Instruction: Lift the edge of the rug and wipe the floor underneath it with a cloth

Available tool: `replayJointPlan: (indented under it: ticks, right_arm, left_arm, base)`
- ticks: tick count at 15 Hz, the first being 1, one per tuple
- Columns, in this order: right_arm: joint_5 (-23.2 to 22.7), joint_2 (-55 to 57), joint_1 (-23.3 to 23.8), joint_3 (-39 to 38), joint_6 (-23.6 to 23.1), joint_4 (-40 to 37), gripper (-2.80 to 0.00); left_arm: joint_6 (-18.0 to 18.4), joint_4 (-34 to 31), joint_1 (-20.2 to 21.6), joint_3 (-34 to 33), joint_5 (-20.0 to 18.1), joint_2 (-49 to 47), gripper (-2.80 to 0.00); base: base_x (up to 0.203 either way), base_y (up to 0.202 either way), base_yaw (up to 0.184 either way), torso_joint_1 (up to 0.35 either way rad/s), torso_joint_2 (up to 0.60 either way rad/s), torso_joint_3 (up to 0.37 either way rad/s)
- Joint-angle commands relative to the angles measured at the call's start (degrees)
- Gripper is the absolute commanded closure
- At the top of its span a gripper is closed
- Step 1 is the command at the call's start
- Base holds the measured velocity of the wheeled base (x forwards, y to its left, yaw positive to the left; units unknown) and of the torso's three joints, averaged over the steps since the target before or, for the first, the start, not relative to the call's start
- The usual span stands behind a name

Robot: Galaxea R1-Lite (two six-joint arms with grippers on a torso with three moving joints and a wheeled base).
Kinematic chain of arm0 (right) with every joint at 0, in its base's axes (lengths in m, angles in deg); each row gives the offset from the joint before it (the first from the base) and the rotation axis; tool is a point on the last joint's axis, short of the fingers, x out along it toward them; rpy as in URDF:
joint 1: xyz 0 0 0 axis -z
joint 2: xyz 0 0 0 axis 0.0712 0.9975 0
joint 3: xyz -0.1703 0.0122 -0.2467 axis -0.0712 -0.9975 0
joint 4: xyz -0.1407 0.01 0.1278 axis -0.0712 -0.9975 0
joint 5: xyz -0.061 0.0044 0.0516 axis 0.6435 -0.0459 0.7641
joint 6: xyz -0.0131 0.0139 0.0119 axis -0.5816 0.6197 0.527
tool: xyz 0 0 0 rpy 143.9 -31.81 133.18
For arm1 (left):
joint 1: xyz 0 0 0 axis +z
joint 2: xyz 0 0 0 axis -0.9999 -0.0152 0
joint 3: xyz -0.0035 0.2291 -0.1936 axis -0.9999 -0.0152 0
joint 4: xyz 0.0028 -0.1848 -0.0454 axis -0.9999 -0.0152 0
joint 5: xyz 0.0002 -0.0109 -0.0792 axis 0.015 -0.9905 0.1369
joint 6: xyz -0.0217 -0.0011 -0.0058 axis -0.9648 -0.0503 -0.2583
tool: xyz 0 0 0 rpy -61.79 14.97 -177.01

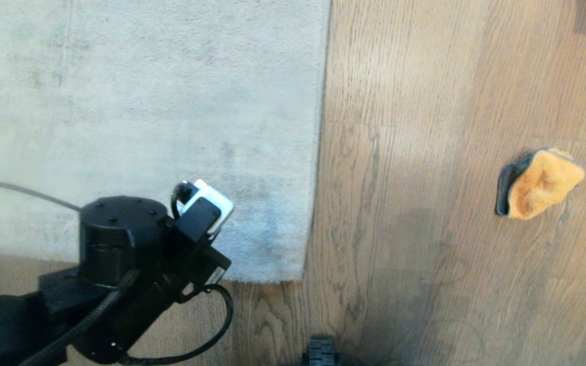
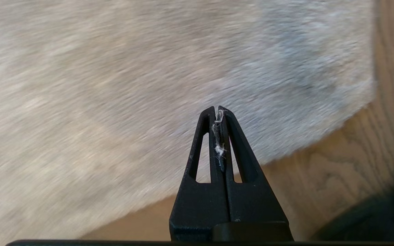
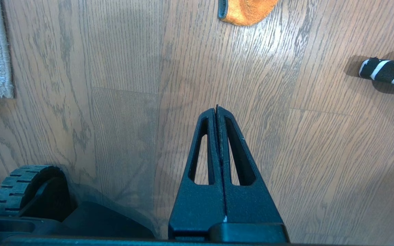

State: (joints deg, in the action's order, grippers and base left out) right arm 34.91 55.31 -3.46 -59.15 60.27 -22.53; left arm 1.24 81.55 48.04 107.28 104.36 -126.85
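- One rug edge (image 1: 318,152), flat on the floor (image 1: 415,254), near corner by the left arm.
- One cloth (image 1: 539,183), far right on bare planks, well apart from the rug.
- Left tool (image 2: 218,111): pressed closed over the rug, only lint between its tips.
- Right tool (image 3: 217,109): closed, empty, above floor.
- One black-and-white striped object (image 3: 386,71) right of the cloth.
- No legible writing.

The rug edge (image 1: 318,152) belongs to a pale grey-beige rug with short pile. It lies flat on the floor (image 1: 400,229) and runs straight toward a near corner. The floor is grey-brown wood-grain planks with dark streaky lines. The cloth (image 1: 539,184) is small, fluffy and orange-yellow with grey trim along 1 side. It lies crumpled on the bare floor, well apart from the rug edge, on its right.
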Motion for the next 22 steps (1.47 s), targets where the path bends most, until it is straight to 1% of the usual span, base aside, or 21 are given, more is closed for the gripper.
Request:
replayJointPlan:
  ticks: [1,4,5,6,7,9,10,11,12,13,18,19,20,22]
  right_arm:
    - [-0.05,0.09,-0.01,0.00,-0.05,0.06,0.00]
    - [-0.05,0.09,-0.01,0.00,-0.05,0.06,0.00]
    - [-0.05,0.09,-0.01,0.00,-0.05,0.06,0.00]
    - [-0.05,0.09,-0.01,0.00,-0.05,0.06,0.00]
    - [-0.05,0.09,-0.01,0.00,-0.05,0.06,0.00]
    - [-0.05,0.09,-0.01,0.00,-0.05,0.06,0.00]
    - [-0.05,0.09,-0.01,0.00,-0.05,0.06,0.00]
    - [-0.05,0.09,-0.01,0.00,-0.05,0.06,0.00]
    - [-0.05,0.09,-0.01,0.00,-0.05,0.06,0.00]
    - [-0.05,0.09,-0.01,0.00,-0.05,0.06,0.00]
    - [-0.05,0.09,-0.01,0.00,-0.05,0.06,0.00]
    - [-0.05,0.09,-0.01,0.00,-0.05,0.06,0.00]
    - [-0.05,0.09,-0.01,0.00,-0.05,0.06,0.00]
    - [-0.05,0.09,-0.01,0.00,-0.05,0.06,0.00]
  left_arm:
    - [-0.18,-4.92,2.18,-0.14,0.41,12.41,0.00]
    - [-0.31,-7.64,8.09,-2.25,0.03,21.66,0.00]
    - [-0.31,-7.89,10.60,-3.72,-0.82,24.83,0.00]
    - [-0.31,-8.04,13.85,-5.44,-2.52,27.68,0.00]
    - [-0.25,-8.13,17.37,-7.15,-5.16,30.06,0.00]
    - [-0.07,-8.20,23.89,-10.17,-12.73,33.65,0.00]
    - [-0.01,-8.23,26.35,-11.47,-15.92,35.08,0.00]
    - [0.03,-8.28,28.22,-13.17,-18.84,36.82,0.00]
    - [0.04,-8.33,29.56,-14.83,-20.55,38.62,0.00]
    - [0.04,-8.33,31.09,-16.71,-21.78,40.53,0.00]
    - [-0.29,-8.40,41.26,-27.81,-28.42,52.26,0.00]
    - [-0.50,-8.90,42.65,-29.01,-29.38,54.37,0.00]
    - [-0.94,-11.54,43.68,-29.47,-30.25,57.25,0.00]
    - [-1.49,-17.65,44.44,-29.74,-31.24,63.63,0.00]
  base:
    - [0.000,0.000,0.000,0.000,0.00,0.000]
    - [0.000,0.000,0.000,0.000,0.00,0.000]
    - [0.000,0.000,0.000,0.000,0.00,0.000]
    - [0.000,0.000,0.000,0.000,0.00,0.000]
    - [0.000,0.000,0.000,0.000,0.00,0.000]
    - [0.000,0.000,0.000,0.000,0.00,0.000]
    - [0.000,0.000,0.000,0.000,0.00,0.000]
    - [0.000,0.000,0.000,0.000,0.00,0.000]
    - [0.000,0.000,0.000,0.000,0.00,0.000]
    - [0.000,0.000,0.000,0.000,0.00,0.000]
    - [0.000,0.000,0.000,0.000,0.00,0.000]
    - [0.000,0.000,0.000,0.000,0.00,0.000]
    - [0.000,0.000,0.000,0.000,0.00,0.000]
    - [0.000,0.000,0.000,0.000,0.00,0.000]
